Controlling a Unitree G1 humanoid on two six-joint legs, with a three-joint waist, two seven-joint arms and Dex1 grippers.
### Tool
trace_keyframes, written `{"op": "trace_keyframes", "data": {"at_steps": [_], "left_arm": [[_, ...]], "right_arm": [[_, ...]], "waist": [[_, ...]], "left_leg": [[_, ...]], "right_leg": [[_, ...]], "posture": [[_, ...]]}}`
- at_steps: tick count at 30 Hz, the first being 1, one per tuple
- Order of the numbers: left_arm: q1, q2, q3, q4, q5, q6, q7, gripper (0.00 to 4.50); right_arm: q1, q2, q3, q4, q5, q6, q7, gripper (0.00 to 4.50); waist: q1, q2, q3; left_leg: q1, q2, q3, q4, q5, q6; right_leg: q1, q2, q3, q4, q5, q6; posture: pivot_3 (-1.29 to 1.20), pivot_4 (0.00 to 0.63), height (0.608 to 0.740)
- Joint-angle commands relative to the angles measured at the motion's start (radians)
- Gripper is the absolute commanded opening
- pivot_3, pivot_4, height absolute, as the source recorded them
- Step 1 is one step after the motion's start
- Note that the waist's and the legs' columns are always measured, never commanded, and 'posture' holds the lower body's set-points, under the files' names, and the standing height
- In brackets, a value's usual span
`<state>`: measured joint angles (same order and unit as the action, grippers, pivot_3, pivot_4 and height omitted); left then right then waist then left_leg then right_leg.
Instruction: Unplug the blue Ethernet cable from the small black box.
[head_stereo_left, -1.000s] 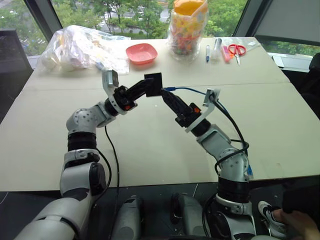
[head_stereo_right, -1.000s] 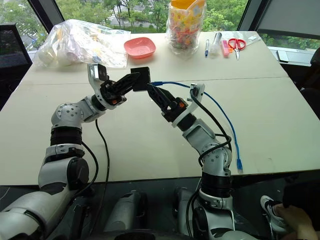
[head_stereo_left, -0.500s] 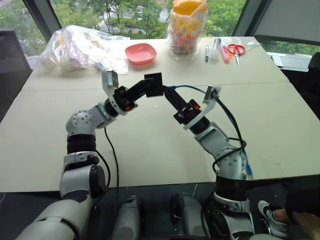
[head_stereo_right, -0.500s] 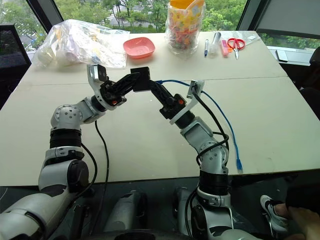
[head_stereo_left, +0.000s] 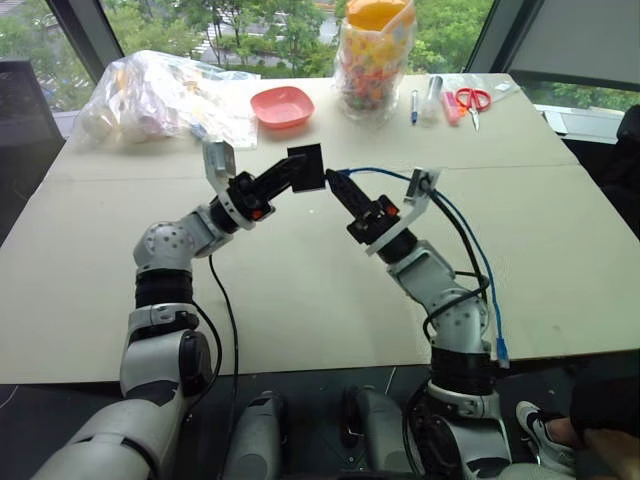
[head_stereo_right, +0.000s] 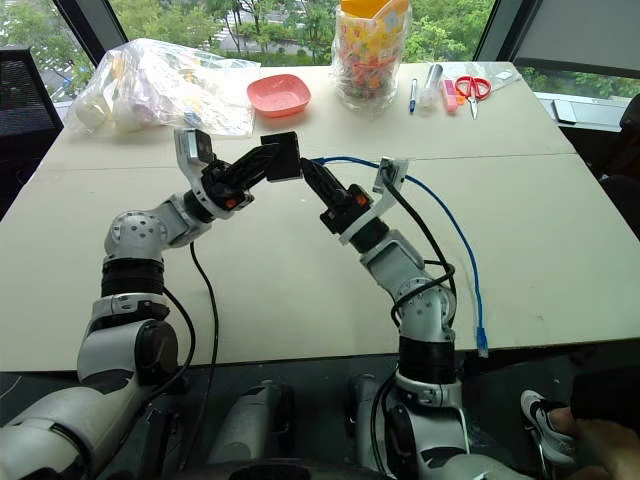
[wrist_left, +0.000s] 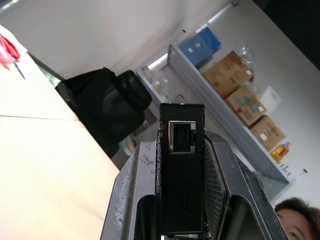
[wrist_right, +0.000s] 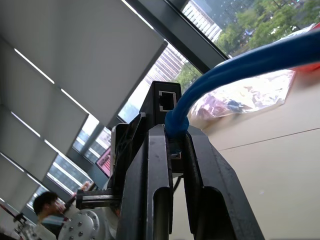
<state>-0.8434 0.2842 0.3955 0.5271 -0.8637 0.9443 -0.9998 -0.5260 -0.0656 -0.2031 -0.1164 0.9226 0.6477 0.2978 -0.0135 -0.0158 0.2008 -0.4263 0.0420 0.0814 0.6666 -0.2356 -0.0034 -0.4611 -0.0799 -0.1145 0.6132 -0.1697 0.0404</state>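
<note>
Above a wide beige table (head_stereo_left: 300, 300) by tall windows, the left gripper (head_stereo_left: 300, 172) pinches the small black box (head_stereo_left: 308, 168), a cable plug still at one port. Just beside it, the right gripper (head_stereo_left: 338, 186) is clamped on the blue cable (head_stereo_left: 470, 245), which trails off the table's near edge

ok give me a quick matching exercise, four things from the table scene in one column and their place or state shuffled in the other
Things:
1. small black box
2. blue Ethernet cable
3. pink bowl
4. red scissors

States:
A. lying on the table's far right part
B. clamped in the left hand, cable still at one port
C. pinched in the right hand
D. beside the clear plastic bag

Pairs: 1-B, 2-C, 3-D, 4-A
</note>
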Motion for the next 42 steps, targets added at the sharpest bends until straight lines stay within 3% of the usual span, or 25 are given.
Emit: {"op": "trace_keyframes", "data": {"at_steps": [1, 5, 10, 18, 21, 24, 27, 28, 32, 36, 39, 42], "left_arm": [[0.017, 0.066, 0.05, -0.055, 0.002, -0.078, 0.017, 0.49], [0.042, 0.059, -0.009, -0.107, 0.089, -0.203, 0.069, 0.49], [0.115, 0.015, -0.214, -0.239, 0.308, -0.441, 0.108, 0.49], [0.165, -0.087, -0.3, -0.292, 0.407, -0.615, 0.196, 0.49], [0.166, -0.108, -0.306, -0.272, 0.427, -0.655, 0.227, 0.49], [0.16, -0.121, -0.318, -0.217, 0.469, -0.713, 0.252, 0.49], [0.142, -0.143, -0.337, -0.135, 0.517, -0.797, 0.271, 0.49], [0.133, -0.149, -0.342, -0.106, 0.533, -0.826, 0.276, 0.49], [0.068, -0.172, -0.355, 0.07, 0.593, -0.957, 0.29, 0.49], [-0.05, -0.209, -0.35, 0.365, 0.66, -1.129, 0.331, 0.49], [-0.108, -0.224, -0.342, 0.513, 0.683, -1.203, 0.336, 0.49], [-0.138, -0.235, -0.344, 0.59, 0.699, -1.238, 0.301, 1.81]], "right_arm": [[-0.09, -0.159, -0.121, 0.073, -0.055, -0.054, 0.001, 0.02], [-0.218, -0.296, -0.129, 0.236, -0.142, -0.082, 0.036, 0.02], [-0.369, -0.407, -0.043, 0.582, -0.358, -0.161, 0.079, 0.02], [-0.506, -0.396, 0.024, 1.154, -0.578, -0.344, 0.111, 0.02], [-0.521, -0.386, 0.018, 1.227, -0.611, -0.4, 0.131, 1.23], [-0.525, -0.383, 0.009, 1.245, -0.621, -0.418, 0.15, 2.72], [-0.5, -0.382, 0.015, 1.202, -0.634, -0.395, 0.168, 4.28], [-0.482, -0.38, 0.021, 1.166, -0.635, -0.373, 0.181, 4.4], [-0.31, -0.362, 0.045, 0.802, -0.578, -0.175, 0.236, 4.4], [-0.021, -0.306, 0.052, 0.216, -0.456, 0.038, 0.186, 4.4], [0.062, -0.271, 0.038, 0.035, -0.423, 0.097, 0.129, 4.4], [0.089, -0.246, 0.009, -0.06, -0.389, 0.125, 0.088, 4.5]], "waist": [[0.0, 0.0, 0.0], [0.002, 0.0, 0.0], [0.002, 0.0, 0.0], [0.0, 0.0, 0.0], [-0.001, 0.0, 0.0], [-0.002, 0.0, 0.0], [0.0, 0.0, 0.0], [0.001, 0.0, 0.0], [0.007, 0.0, 0.0], [0.018, 0.0, 0.0], [0.018, 0.001, 0.0], [0.018, 0.001, 0.0]], "left_leg": [[0.0, 0.0, 0.0, 0.0, 0.0, 0.0], [0.0, -0.003, 0.001, -0.002, 0.0, 0.0], [0.0, -0.004, 0.002, -0.002, 0.0, 0.0], [-0.001, -0.004, 0.006, -0.002, 0.0, 0.001], [-0.001, -0.004, 0.006, -0.002, 0.0, 0.001], [0.0, -0.004, 0.006, -0.002, 0.0, 0.001], [0.0, -0.004, 0.006, -0.001, 0.0, 0.001], [0.0, -0.004, 0.006, -0.001, 0.0, 0.001], [-0.001, -0.004, 0.005, -0.001, 0.0, 0.001], [-0.001, -0.003, 0.002, -0.002, -0.001, 0.002], [-0.001, -0.003, 0.002, -0.001, -0.001, 0.002], [-0.001, -0.001, 0.002, 0.0, -0.001, 0.002]], "right_leg": [[0.0, 0.0, 0.0, 0.0, 0.0, 0.0], [-0.001, 0.0, 0.0, -0.001, 0.0, 0.0], [0.0, -0.001, 0.001, -0.001, 0.0, 0.0], [-0.001, -0.001, 0.001, -0.001, 0.001, -0.001], [-0.001, -0.001, 0.001, -0.001, 0.001, -0.001], [-0.001, -0.001, 0.001, 0.0, 0.0, 0.001], [0.0, -0.001, 0.001, 0.0, 0.0, 0.001], [0.0, -0.001, 0.001, 0.0, 0.0, 0.001], [0.0, -0.001, 0.0, -0.001, 0.0, 0.001], [-0.001, -0.002, 0.0, -0.001, -0.001, 0.002], [-0.001, -0.001, 0.0, -0.001, -0.001, 0.003], [-0.001, -0.002, 0.0, -0.001, -0.001, 0.002]], "posture": [[0.0, 0.15, 0.74], [0.0, 0.15, 0.74], [0.0, 0.15, 0.74], [0.0, 0.15, 0.74], [0.0, 0.15, 0.74], [0.0, 0.15, 0.74], [0.0, 0.15, 0.74], [0.0, 0.15, 0.74], [0.0, 0.15, 0.74], [0.0, 0.15, 0.74], [0.0, 0.15, 0.74], [0.0, 0.15, 0.74]]}}
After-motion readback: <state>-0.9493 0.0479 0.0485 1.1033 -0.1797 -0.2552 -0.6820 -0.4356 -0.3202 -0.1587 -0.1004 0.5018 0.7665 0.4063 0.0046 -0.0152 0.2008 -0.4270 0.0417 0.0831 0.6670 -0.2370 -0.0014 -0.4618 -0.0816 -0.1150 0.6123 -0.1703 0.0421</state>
